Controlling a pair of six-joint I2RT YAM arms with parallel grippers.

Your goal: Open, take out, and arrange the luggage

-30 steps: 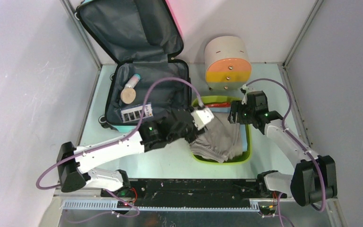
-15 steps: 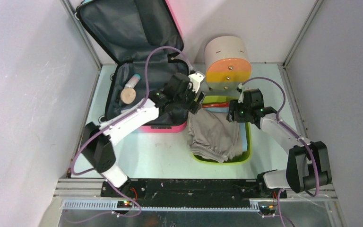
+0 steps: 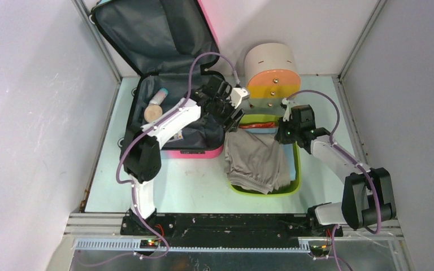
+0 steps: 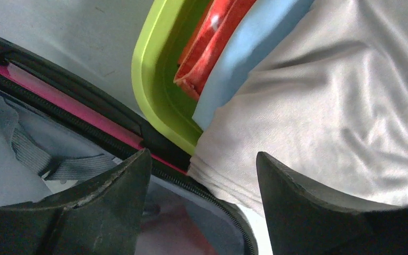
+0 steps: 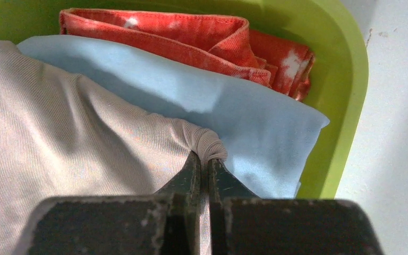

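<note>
**A:** Where is the luggage (image 3: pixel 147 36) to be found, the child's hard-shell suitcase with pink shell and dark grey fabric lining?

**B:** It is seen from above lying open at the far left of the pale table (image 3: pixel 203 180), with its lid propped against the back wall. Only that view takes it in whole. In the left wrist view just a strip of pink rim and black zipper and part of the grey lining are caught.

**A:** How are the grippers held?

**B:** The left gripper (image 3: pixel 233 108) is poised over the suitcase's right edge, just beside the lime-green plastic tray (image 3: pixel 297 169). Its fingers are shown spread, with nothing between them. The right gripper (image 5: pixel 202 159) is pressed together, and a small pucker of the grey-beige folded garment (image 5: pixel 58 122) is pinched at its tips. From above those tips are hidden under the wrist.

**A:** What is shown more clearly by the wrist cameras?

**B:** A light blue folded cloth (image 5: pixel 218 101) is revealed beneath the garment. An orange-red cloth with white blotches (image 5: pixel 180 29) is seen at the tray's far end.

**A:** What is hard to make out?

**B:** A pale round disc (image 3: pixel 153 113) and a small tube (image 3: pixel 159 97) in the suitcase cannot be identified, and part of the base is covered by the left arm.
</note>
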